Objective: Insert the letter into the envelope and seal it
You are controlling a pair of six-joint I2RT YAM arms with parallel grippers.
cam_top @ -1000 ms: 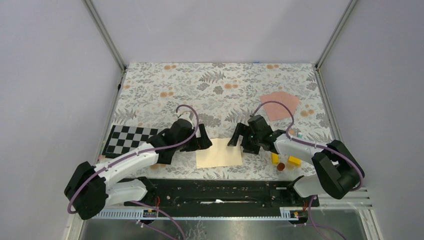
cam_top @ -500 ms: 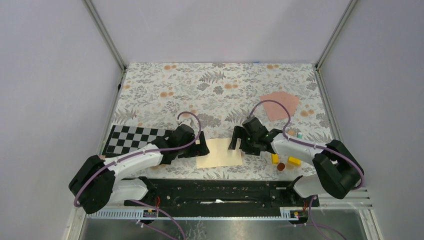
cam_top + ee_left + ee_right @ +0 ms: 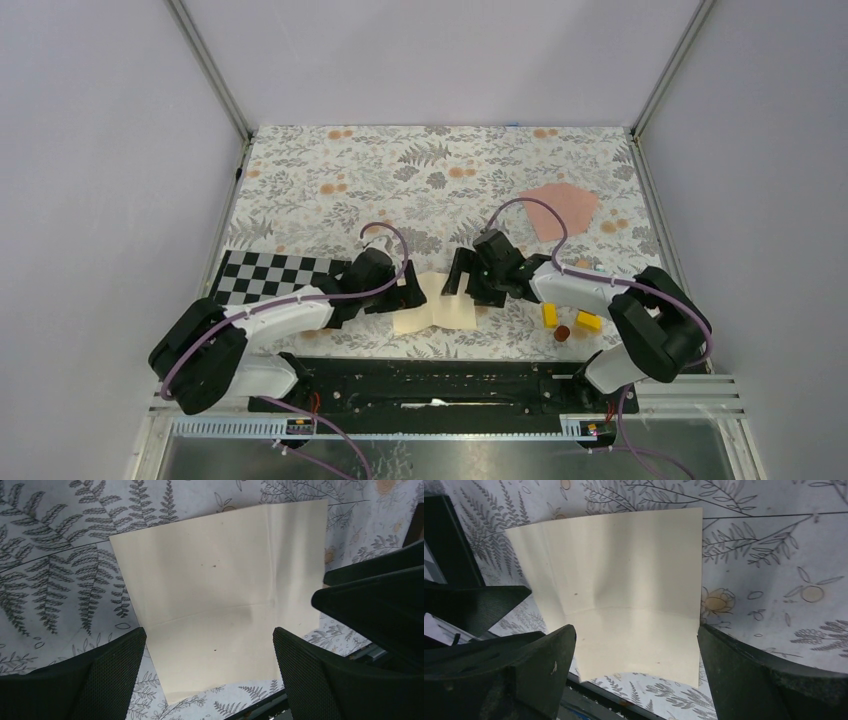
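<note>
- Fern-and-flower patterned cloth (image 3: 400,170) covers the table in front of me, with plain grey walls on three sides.
- My left gripper (image 3: 405,290) and my right gripper (image 3: 458,285) hang low at opposite side edges of the cream rectangular paper sheet (image 3: 437,308), which I take to be the letter.
- Both grippers have their jaws spread wide with nothing held between them. I cannot tell whether any fingertip touches the paper.
- Both wrist views show the letter spread out on the cloth and marked by creases. It is not folded shut.
- The flat salmon-pink paper envelope (image 3: 560,208) lies toward the far right of the cloth, well apart from the letter and from both grippers. Its pointed flap looks open, though it is too small to be sure.
- By my judgement none of the task is done: the letter is outside the envelope and the flap is not sealed.
- I have yet to grip the letter, probably fold it along its creases, carry it to the envelope, slide it in and press the flap down.
- The black-and-white checkerboard card (image 3: 265,278) by my left arm and the two small yellow blocks (image 3: 549,316) by my right arm seem to play no part.
</note>
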